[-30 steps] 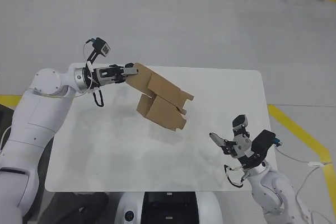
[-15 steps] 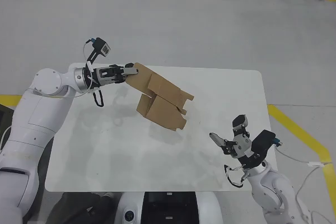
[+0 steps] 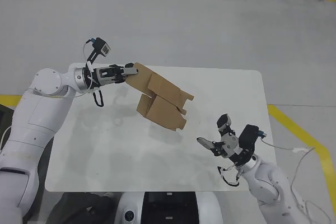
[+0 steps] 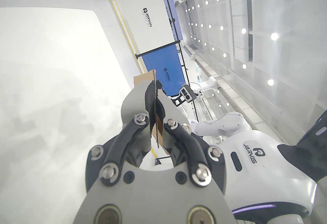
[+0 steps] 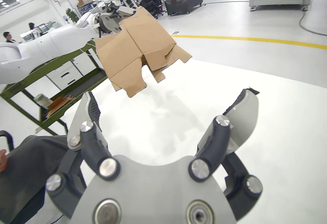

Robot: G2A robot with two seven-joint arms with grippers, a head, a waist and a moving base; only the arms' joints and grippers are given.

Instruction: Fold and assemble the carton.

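The left arm is stretched out level over the far left corner of the counter, with its wrist turned toward the counter's middle. The left end effector is clenched on one corner of the carton. In the left wrist view a cardboard edge is seen pinched between the two fingers.

The carton is carried clear of the counter, out beyond those fingertips. It is a brown, flattened blank, partly sprung open along its creases. Its long axis is directed away from the left end effector and toward the right one, and its loose flaps lie at the far end.

The right arm is bent over the near right corner of the counter. The right end effector is spread wide and nothing is held or touched by it. Its open fingers are faced toward the carton, which hangs ahead of them and well apart.
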